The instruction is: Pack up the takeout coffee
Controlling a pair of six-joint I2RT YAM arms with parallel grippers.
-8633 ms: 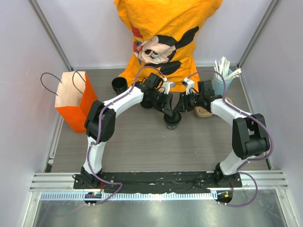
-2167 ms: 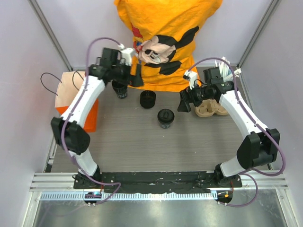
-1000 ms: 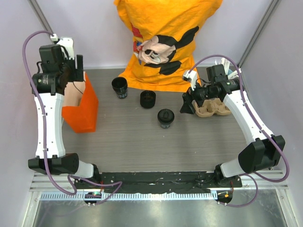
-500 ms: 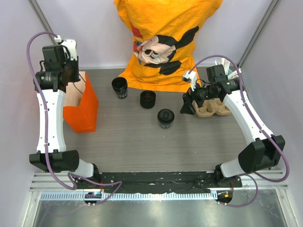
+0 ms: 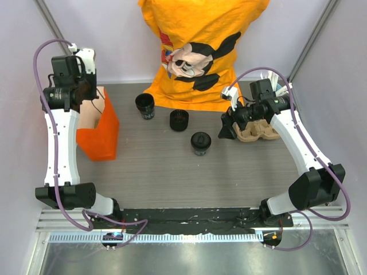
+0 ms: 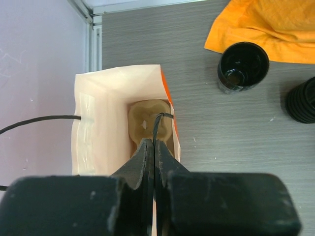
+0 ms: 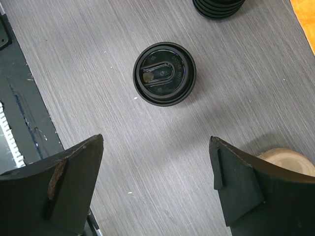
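The takeout coffee point(image 5: 200, 141), a small black cup with a round black lid, stands upright mid-table; the right wrist view looks down on its lid point(image 7: 164, 73). My right gripper point(image 5: 227, 127) hovers open just right of it, and nothing lies between its fingers point(image 7: 156, 139). At the far left the orange paper bag point(image 5: 98, 129) stands open. Above it my left gripper point(image 5: 86, 94) is raised. In the left wrist view the left gripper point(image 6: 155, 143) is shut on the bag's thin black handle point(image 6: 158, 123). A brown cardboard piece point(image 6: 142, 120) lies inside the bag point(image 6: 118, 98).
A black cup with white print point(image 5: 145, 106) stands open-topped near the orange cloth point(image 5: 200, 51). A short stack of black lids point(image 5: 179, 120) sits behind the coffee. A cardboard cup carrier point(image 5: 256, 130) and a cup of straws point(image 5: 269, 89) are at back right.
The left gripper's jaws have closed on the bag's handle above the bag. The right gripper has risen and opened, and the coffee is still mid-table.
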